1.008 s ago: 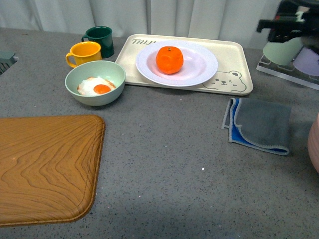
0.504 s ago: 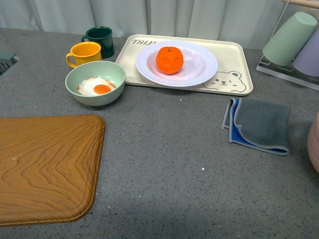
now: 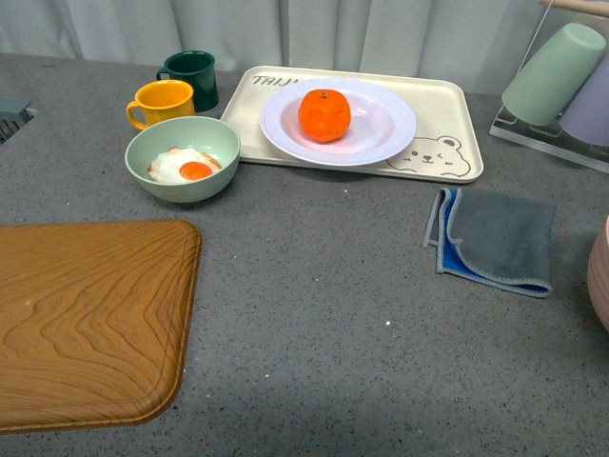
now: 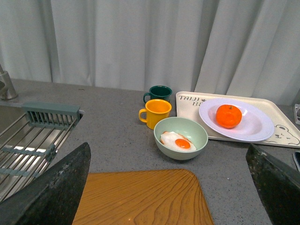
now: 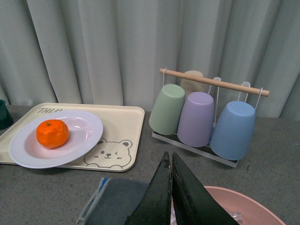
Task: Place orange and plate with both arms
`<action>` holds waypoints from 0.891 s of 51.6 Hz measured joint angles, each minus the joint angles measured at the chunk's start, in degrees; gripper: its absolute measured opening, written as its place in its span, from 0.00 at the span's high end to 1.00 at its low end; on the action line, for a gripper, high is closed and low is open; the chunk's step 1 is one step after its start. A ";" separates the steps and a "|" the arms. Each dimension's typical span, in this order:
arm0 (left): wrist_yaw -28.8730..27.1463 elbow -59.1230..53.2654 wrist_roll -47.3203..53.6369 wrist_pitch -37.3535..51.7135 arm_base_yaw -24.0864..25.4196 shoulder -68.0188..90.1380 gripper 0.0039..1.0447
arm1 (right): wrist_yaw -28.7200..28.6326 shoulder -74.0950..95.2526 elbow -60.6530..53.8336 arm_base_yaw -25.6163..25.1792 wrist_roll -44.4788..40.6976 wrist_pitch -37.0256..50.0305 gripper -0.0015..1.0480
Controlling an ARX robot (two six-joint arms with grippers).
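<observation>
While the orange sat on the white plate atop the bear tray, placing looked finished; left gripper spread wide, right gripper pinched together, empty.

Light was even and soft in all three views, fairly bright, with no harsh glare. Only a faint sheen lay on the plate, and a weak shadow sat under the green bowl at about six o'clock. Focus was sharp (the near gripper fingers in the wrist views were blurred).
</observation>
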 joint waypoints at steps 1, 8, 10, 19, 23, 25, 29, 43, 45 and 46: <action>0.00 0.00 0.00 0.00 0.00 0.00 0.06 | -0.04 -1.38 -0.57 0.00 -0.02 -0.83 0.99; 0.00 0.00 0.00 0.00 0.00 0.00 0.06 | -0.09 -7.04 -2.49 0.00 0.00 -4.46 0.99; 0.02 0.00 0.00 0.00 0.00 0.00 0.06 | -0.09 -8.44 -2.84 0.00 0.00 -5.62 0.99; 0.00 0.00 0.00 0.00 0.00 0.00 0.06 | -0.13 -17.35 -4.81 0.00 0.00 -12.41 0.99; 0.00 0.00 0.00 0.00 0.00 0.00 0.06 | -0.13 -20.09 -5.29 0.00 0.00 -14.69 0.99; 0.00 0.00 0.00 0.00 0.00 0.00 0.06 | -0.13 -21.92 -5.57 0.00 0.00 -16.24 0.99; 0.00 0.00 0.00 0.00 0.00 0.00 0.06 | -0.13 -25.05 -5.97 0.00 0.00 -18.95 0.99; 0.02 0.00 0.00 0.00 0.00 0.00 0.06 | -0.15 -37.92 -6.56 0.00 0.00 -30.51 0.99; 0.00 0.00 0.00 0.00 0.00 0.00 0.06 | -0.15 -39.30 -6.56 0.00 0.00 -31.78 0.99; 0.00 0.00 0.00 0.00 0.00 0.00 0.06 | -0.15 -39.60 -6.56 0.00 0.00 -32.04 0.99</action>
